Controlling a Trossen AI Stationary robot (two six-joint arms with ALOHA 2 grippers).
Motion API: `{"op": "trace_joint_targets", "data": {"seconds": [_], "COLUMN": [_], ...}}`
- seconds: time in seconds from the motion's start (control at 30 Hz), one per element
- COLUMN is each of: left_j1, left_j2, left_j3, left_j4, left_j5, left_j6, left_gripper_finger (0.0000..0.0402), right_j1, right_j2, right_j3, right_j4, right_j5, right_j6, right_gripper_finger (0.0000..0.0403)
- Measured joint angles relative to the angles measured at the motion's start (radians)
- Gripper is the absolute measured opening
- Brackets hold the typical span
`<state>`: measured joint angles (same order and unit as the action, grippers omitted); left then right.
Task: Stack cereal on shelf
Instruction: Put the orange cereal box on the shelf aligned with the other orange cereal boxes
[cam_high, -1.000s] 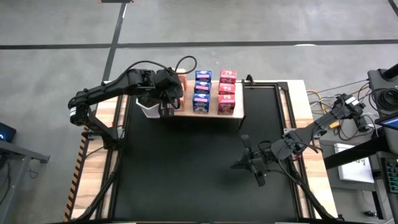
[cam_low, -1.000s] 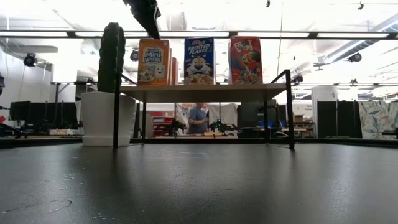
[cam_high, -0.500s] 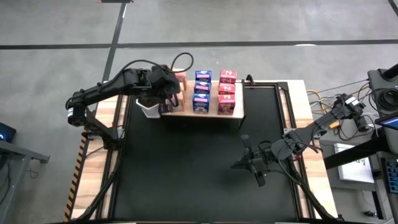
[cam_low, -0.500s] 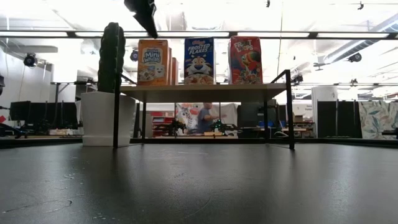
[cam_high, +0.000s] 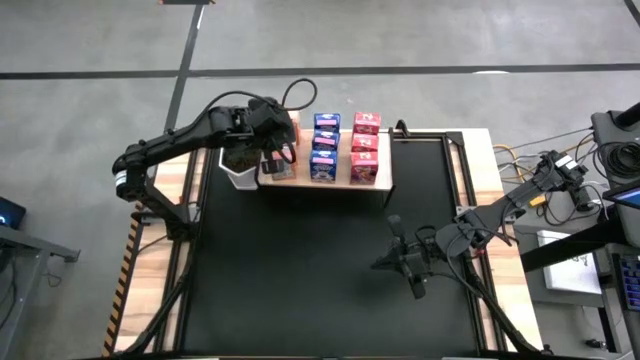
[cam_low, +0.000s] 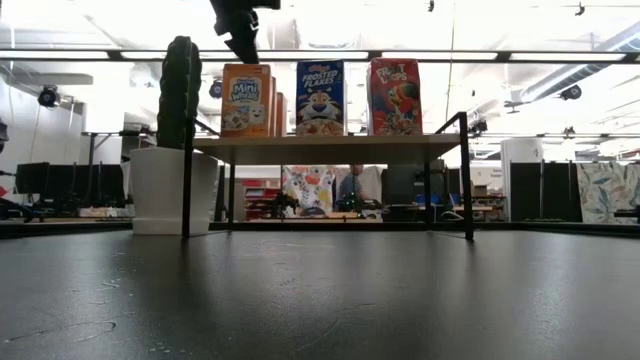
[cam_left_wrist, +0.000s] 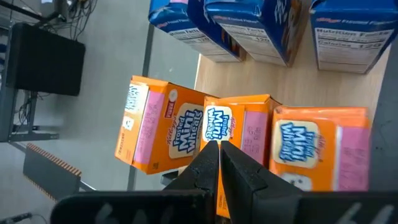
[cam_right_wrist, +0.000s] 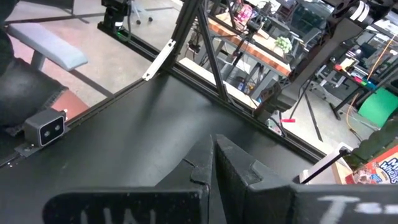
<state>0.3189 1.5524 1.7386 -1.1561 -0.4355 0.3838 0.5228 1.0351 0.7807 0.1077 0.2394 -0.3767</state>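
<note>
From the high view, I see the left gripper (cam_high: 277, 160) has shifted a little toward frame top since the earlier frame, now over the orange cereal boxes (cam_high: 284, 168) on the wooden shelf (cam_high: 340, 183) at upper centre; its fingers are pinched together, holding nothing. The right gripper (cam_high: 388, 262), also closed and empty, waits low right on the black bench mat (cam_high: 300, 270).

In the low view, three rows stand on the shelf: "Mini Wheats" (cam_low: 247, 100), "Frosted Flakes" (cam_low: 320, 97), and red boxes (cam_low: 395, 96). The person behind has moved right.

In the left wrist view, "Frosted Mini Wheats" reads beside the closed fingers (cam_left_wrist: 208, 165).
</note>
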Motion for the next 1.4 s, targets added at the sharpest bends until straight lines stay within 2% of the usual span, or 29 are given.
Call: {"op": "trace_joint_targets", "data": {"seconds": [0.67,1.03,1.4], "left_j1": [0.038,-0.009,-0.027], "left_j2": [0.036,-0.009,-0.013], "left_j3": [0.0,0.0,0.0], "left_j4": [0.014,0.036,-0.025], "left_j5": [-0.001,0.001,0.009], "left_j6": [0.023,-0.025,-0.037], "left_gripper_finger": [0.0,0.0,0.0], "right_j1": [0.0,0.0,0.0], "right_j2": [0.0,0.0,0.0], "right_j3": [0.0,0.0,0.0], "right_j4": [-0.003,-0.006,-0.006], "right_j5": [0.0,0.0,-0.001], "right_j6": [0.0,-0.005,-0.002], "right_gripper_finger": [0.0009,0.0009,0.0009]}}
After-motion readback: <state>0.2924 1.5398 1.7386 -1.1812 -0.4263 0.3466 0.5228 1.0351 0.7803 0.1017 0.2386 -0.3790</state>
